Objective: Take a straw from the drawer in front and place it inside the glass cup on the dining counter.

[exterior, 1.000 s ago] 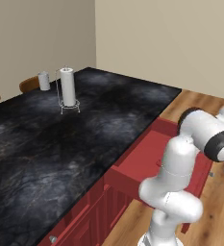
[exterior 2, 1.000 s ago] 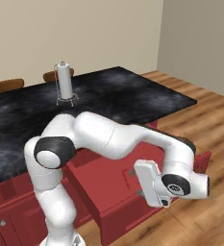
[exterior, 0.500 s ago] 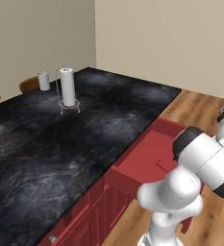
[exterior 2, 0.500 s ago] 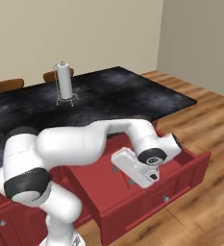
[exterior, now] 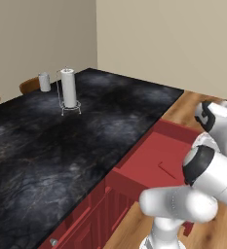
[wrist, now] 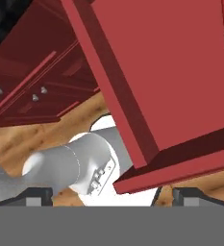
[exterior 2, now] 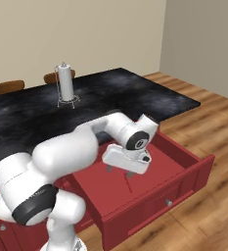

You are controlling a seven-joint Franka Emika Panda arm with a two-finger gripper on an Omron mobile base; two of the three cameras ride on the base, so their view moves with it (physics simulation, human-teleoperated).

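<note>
Over the pulled-out drawer, gripper hanging with jaws apart and nothing held, aimed down for the pick; straw flat on the drawer floor just beneath; far left on the dining counter, glass cup beside the towel roll.

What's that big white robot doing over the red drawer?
The white robot arm is holding its open gripper above the pulled-out dark red drawer. A thin dark red straw lies flat on the drawer's floor, not picked up yet. The small pale glass cup that the straw is meant for stands far off on the glossy black stone dining counter, beside the white paper-towel roll.
</note>
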